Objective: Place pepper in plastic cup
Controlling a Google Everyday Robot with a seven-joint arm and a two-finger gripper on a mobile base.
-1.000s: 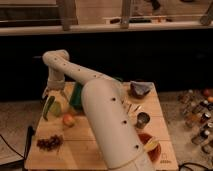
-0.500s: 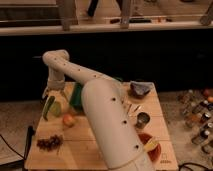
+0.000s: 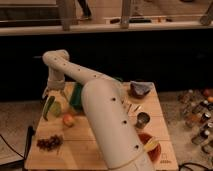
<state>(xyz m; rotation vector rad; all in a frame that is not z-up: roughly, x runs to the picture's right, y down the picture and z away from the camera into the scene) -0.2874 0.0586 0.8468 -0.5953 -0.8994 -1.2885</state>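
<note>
Camera view takes in a wooden worktop (image 3: 95,142) crossed by a large white robot arm (image 3: 100,107) that rises from the near right and bends at an elbow over the far left corner. The end effector (image 3: 51,95) hangs below that elbow, just above the worktop's far left edge; I cannot tell how it is set or whether it grips anything.

Taking the plastic cup (image 3: 56,108) as the landmark: it is a small pale yellow-green cup standing near the left edge. The pepper (image 3: 48,107), long, slender and dark green, stands tilted just to the cup's left, its upper end reaching toward the end effector; it seems to touch or lean on the cup's side, though that contact is not plain. Just to the cup's near right lies a round orange-red fruit (image 3: 68,120). Farther toward the front from the cup is a bunch of dark grapes (image 3: 49,143). To the cup's right, partly behind the arm, stands a large dark green container (image 3: 76,96). Well apart to the right are a dark bowl (image 3: 140,89) and a shiny metal can (image 3: 142,120).
</note>
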